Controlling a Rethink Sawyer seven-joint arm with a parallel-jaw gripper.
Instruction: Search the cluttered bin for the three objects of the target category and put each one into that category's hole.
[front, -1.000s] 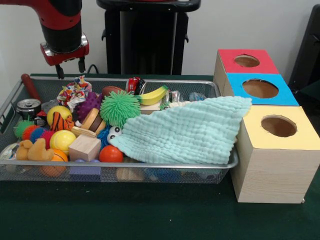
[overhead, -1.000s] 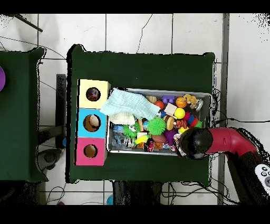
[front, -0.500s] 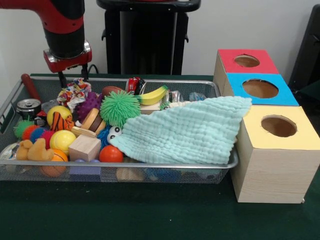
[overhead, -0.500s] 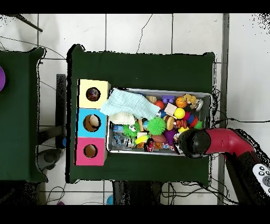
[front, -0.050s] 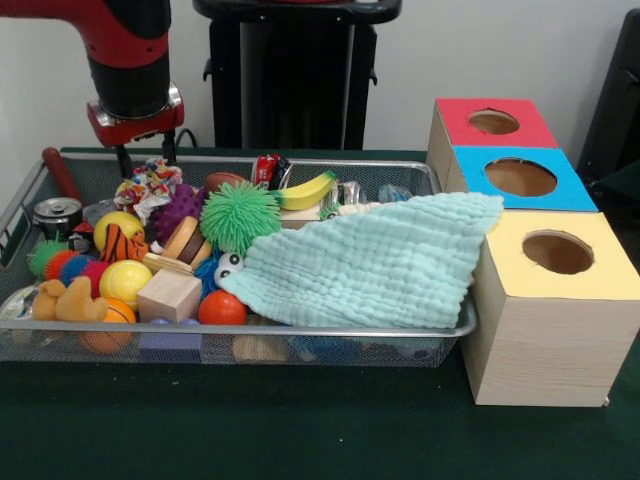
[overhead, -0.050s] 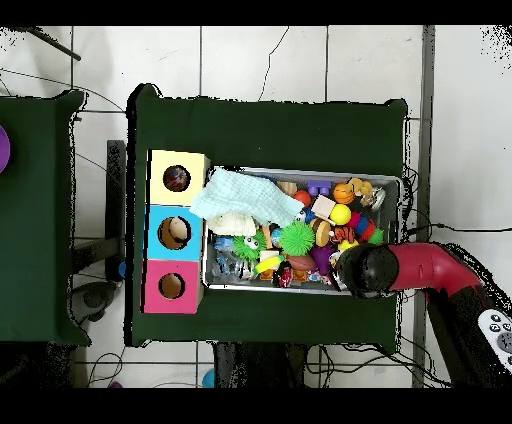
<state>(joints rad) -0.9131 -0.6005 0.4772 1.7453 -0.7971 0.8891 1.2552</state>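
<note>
The gripper (front, -0.050s: 145, 160) hung spread and empty, straddling the crumpled patterned wrapper (front, -0.050s: 147, 184) at ten o'clock in the mesh bin (front, -0.050s: 300, 330), apparently lined up to pinch it. At centre sat the green spiky ball (front, -0.050s: 238, 216); the mint cloth (front, -0.050s: 370, 265) draped toward three o'clock, probably hiding toys. The holed boxes (front, -0.050s: 545, 210) stood rightmost.
</note>
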